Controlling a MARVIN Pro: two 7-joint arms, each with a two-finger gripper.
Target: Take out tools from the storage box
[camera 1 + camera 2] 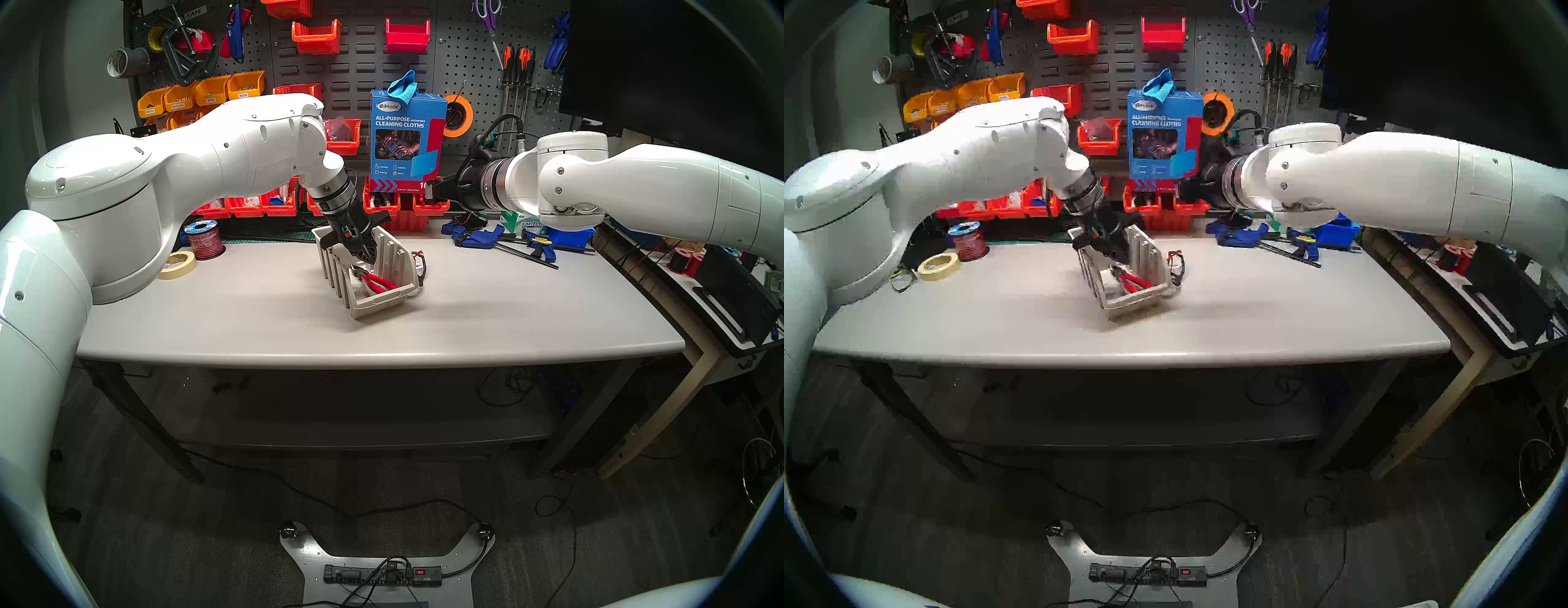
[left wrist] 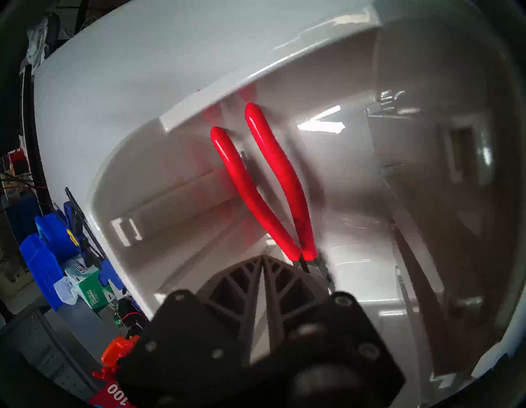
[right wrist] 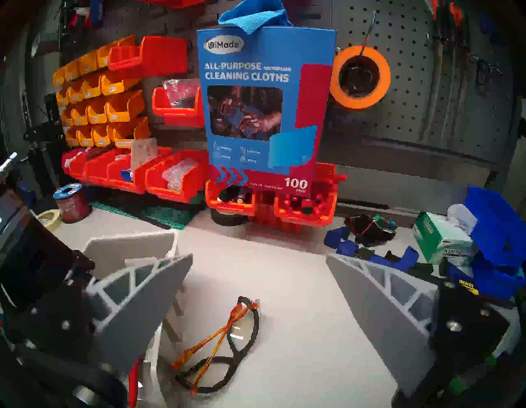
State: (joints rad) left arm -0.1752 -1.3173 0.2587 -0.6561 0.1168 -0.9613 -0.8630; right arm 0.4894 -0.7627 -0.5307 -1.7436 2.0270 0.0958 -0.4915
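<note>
The beige-grey storage box (image 1: 384, 298) (image 1: 1132, 306) (image 2: 142, 185) (image 3: 128, 248) stands mid-table. Red-handled pliers (image 1: 382, 282) (image 1: 1134, 280) (image 2: 267, 176) lie inside it, handles toward its low front lip. My left gripper (image 1: 367, 259) (image 1: 1119, 254) (image 2: 263, 257) reaches down into the box, its fingertips together. The pliers' dark head lies just beside one finger, not visibly between them. Safety glasses (image 1: 420, 264) (image 1: 1176, 265) (image 3: 222, 342) with orange-and-black arms lie folded on the table to the box's right. My right gripper (image 1: 430, 193) (image 3: 259, 256) hangs open above the table, holding nothing.
Blue bar clamps (image 1: 500, 240) and a tissue box (image 1: 526, 223) lie at the back right. A cleaning-cloth box (image 1: 405, 140) stands on red bins (image 1: 382, 204) behind the storage box. A red wire spool (image 1: 205, 240) and a tape roll (image 1: 178, 264) sit at the back left.
</note>
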